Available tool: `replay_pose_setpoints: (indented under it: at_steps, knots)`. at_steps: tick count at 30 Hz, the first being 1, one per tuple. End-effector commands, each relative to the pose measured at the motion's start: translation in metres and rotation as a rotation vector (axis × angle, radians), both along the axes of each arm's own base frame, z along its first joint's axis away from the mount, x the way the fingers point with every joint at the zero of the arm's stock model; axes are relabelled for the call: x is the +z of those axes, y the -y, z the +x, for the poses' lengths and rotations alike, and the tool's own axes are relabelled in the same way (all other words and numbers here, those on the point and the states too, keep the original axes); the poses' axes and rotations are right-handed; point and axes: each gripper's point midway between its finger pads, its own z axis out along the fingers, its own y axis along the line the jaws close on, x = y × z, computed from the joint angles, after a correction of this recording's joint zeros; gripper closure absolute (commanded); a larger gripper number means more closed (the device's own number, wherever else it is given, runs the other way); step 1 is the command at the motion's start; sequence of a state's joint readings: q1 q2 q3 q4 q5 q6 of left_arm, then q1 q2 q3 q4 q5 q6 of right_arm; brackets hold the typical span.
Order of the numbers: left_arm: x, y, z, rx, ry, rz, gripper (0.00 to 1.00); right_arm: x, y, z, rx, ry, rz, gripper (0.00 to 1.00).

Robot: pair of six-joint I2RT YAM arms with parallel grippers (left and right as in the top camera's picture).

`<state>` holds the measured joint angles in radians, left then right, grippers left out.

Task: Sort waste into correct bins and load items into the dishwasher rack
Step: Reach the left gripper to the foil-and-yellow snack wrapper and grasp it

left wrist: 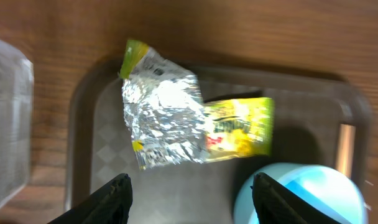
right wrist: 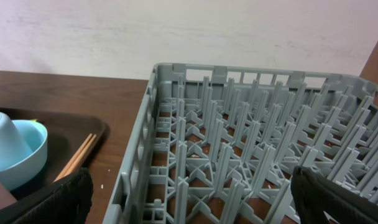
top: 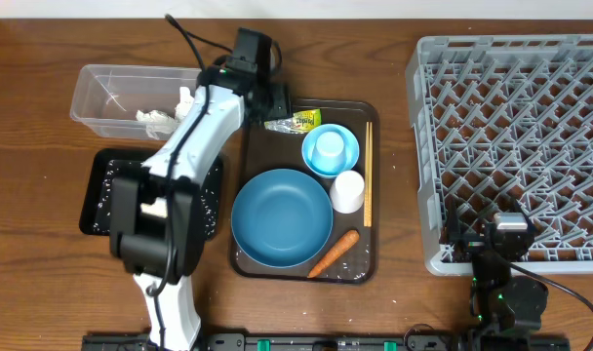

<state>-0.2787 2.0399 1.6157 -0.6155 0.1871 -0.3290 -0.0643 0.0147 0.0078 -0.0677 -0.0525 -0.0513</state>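
Observation:
The crinkled yellow-green wrapper (top: 295, 121) lies at the back left corner of the brown serving tray (top: 360, 268). In the left wrist view the wrapper (left wrist: 189, 121) is just ahead of my open, empty left gripper (left wrist: 192, 190). In the overhead view that gripper (top: 273, 101) hovers beside the wrapper. The tray also holds the blue dish (top: 282, 216), light-blue bowl (top: 331, 151), white cup (top: 347, 191), chopsticks (top: 368, 175) and carrot (top: 334, 253). Crumpled white paper (top: 160, 119) lies in the clear tub (top: 101, 93). My right gripper (top: 501, 232) is open and empty over the front left corner of the grey rack (top: 516, 146).
The black tray (top: 99, 195) with scattered rice grains sits left of the serving tray, partly under my left arm. In the right wrist view the rack (right wrist: 239, 143) fills the frame, with the bowl (right wrist: 18, 155) and chopsticks (right wrist: 77, 155) to its left.

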Motion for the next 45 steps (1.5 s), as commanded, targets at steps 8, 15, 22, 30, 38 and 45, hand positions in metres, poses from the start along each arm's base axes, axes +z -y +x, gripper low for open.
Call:
replay_pose_setpoints:
  at_steps: [8, 15, 22, 30, 38, 45]
  knots:
    - [-0.047, 0.019, 0.007, 0.16, -0.082, -0.042, 0.36, 0.0, 0.0, 0.0, 0.001, 0.001, 0.013, 0.01]
    - [-0.06, 0.022, 0.004, 0.314, -0.134, -0.076, 0.37, 0.0, 0.0, 0.0, 0.001, 0.001, 0.013, 0.01]
    - [-0.061, 0.017, 0.005, 0.439, -0.149, -0.094, 0.37, 0.0, 0.0, 0.0, 0.001, 0.001, 0.013, 0.01]
    - [-0.064, 0.017, -0.002, 0.337, -0.153, -0.045, 0.38, 0.0, 0.0, 0.0, 0.001, 0.001, 0.013, 0.01]
    - [-0.072, 0.024, -0.009, 0.2, -0.144, 0.018, 0.38, 0.0, 0.0, 0.0, 0.001, 0.001, 0.013, 0.01]
    - [-0.075, 0.024, -0.014, 0.169, -0.157, 0.037, 0.43, 0.0, 0.0, 0.0, 0.001, 0.001, 0.013, 0.01]
